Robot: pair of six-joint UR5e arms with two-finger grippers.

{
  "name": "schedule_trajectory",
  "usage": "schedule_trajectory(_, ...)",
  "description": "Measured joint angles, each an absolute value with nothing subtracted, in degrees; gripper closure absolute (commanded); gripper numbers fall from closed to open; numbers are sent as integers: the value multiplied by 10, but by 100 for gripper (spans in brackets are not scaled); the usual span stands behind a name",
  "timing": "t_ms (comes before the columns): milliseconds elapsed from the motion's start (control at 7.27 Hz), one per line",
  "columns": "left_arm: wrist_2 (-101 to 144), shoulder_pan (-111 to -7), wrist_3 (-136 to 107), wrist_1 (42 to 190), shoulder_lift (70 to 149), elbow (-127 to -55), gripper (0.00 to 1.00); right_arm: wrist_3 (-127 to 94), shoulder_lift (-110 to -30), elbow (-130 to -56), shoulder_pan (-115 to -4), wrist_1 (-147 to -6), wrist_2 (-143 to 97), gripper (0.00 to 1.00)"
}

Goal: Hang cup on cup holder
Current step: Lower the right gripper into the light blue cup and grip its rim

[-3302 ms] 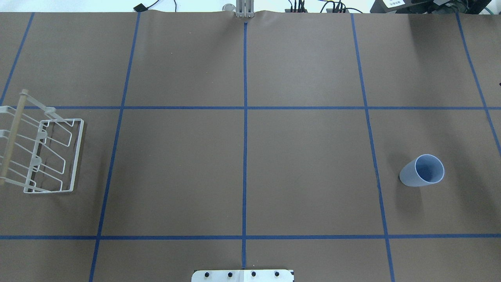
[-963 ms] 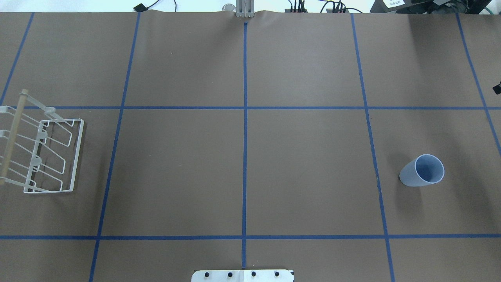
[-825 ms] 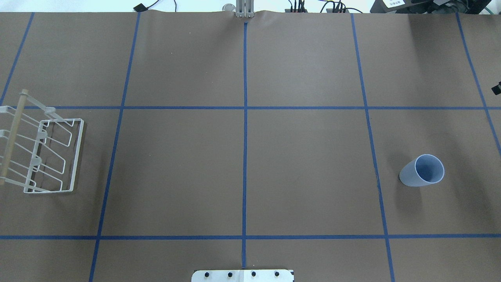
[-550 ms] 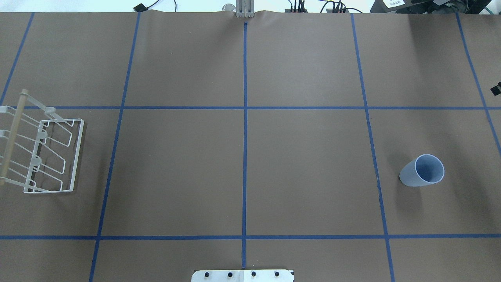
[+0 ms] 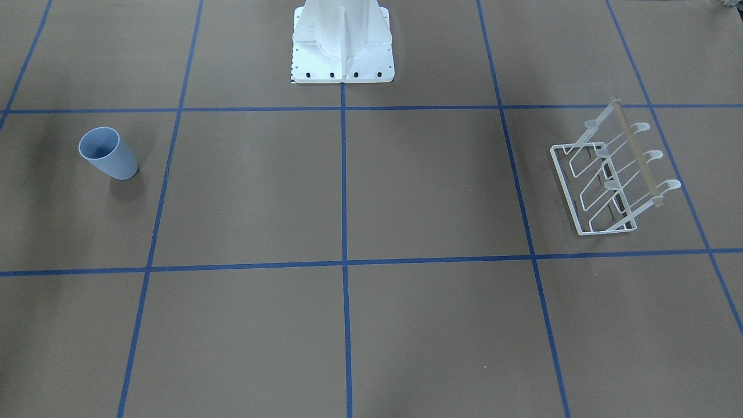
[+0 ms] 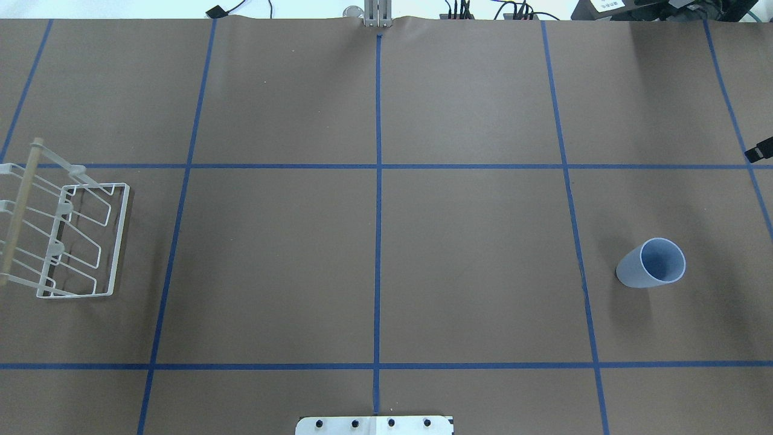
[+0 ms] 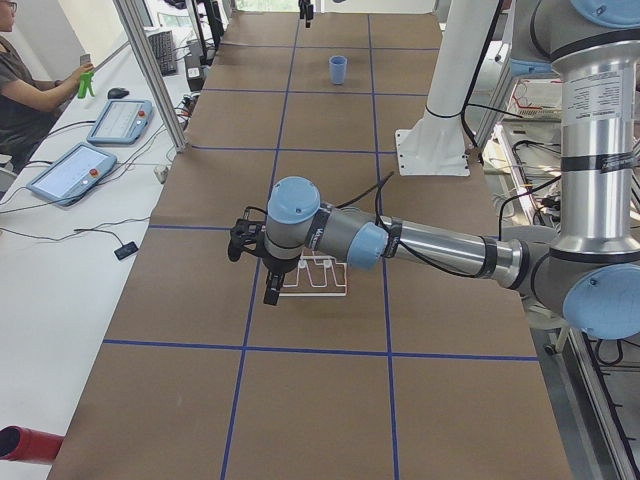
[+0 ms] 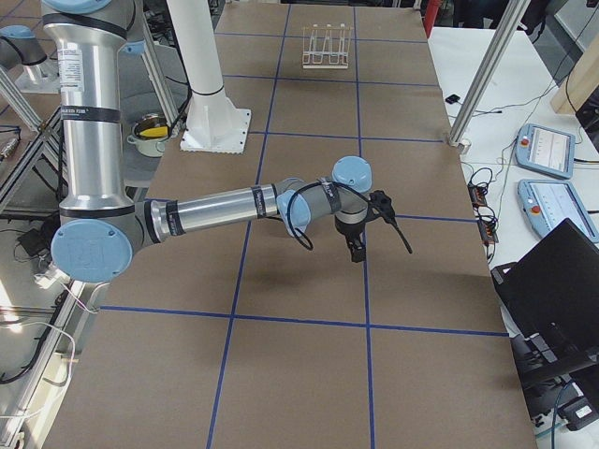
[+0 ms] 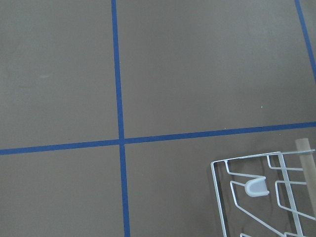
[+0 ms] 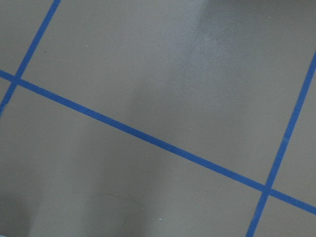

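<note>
One brown-paper table [image 6: 471,254] taped in a blue grid lies under two arms, with one white wire cup holder [image 5: 637,152] at the robot's far left and one light-blue cup [image 5: 108,154] upright, well apart, at its right. The right gripper [image 8: 357,251] and left gripper [image 7: 270,290] hang over the table with the cup in neither; their fingers are spread fully open. I judge this the reach for the cup: next the right gripper must settle around its wall and close

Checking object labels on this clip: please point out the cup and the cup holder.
cup [image 6: 630,272]: overhead exterior view, outer side wall.
cup holder [image 6: 21,208]: overhead exterior view, tan wooden top bar.
</note>
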State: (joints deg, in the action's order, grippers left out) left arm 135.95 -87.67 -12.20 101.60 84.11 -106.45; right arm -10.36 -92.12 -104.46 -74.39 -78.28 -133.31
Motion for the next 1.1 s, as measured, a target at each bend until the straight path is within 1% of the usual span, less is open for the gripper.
schedule_trajectory(138, 1359, -876, -122, 1016, 841, -1063, 2, -156, -958, -1088, -719, -778, -1335, 0)
schedule_trajectory(413, 1359, -876, -122, 1017, 837, -1064, 2, -188, -1008, -1123, -677, -758, -1336, 0)
schedule_trajectory(688, 1360, -876, -121, 1020, 827, -1066, 2, -232, -1036, -1128, -634, -695, -1335, 0)
schedule_trajectory(1101, 1360, -876, -121, 1020, 826, -1066, 2, -293, -1041, -1125, -574, -651, -1320, 0)
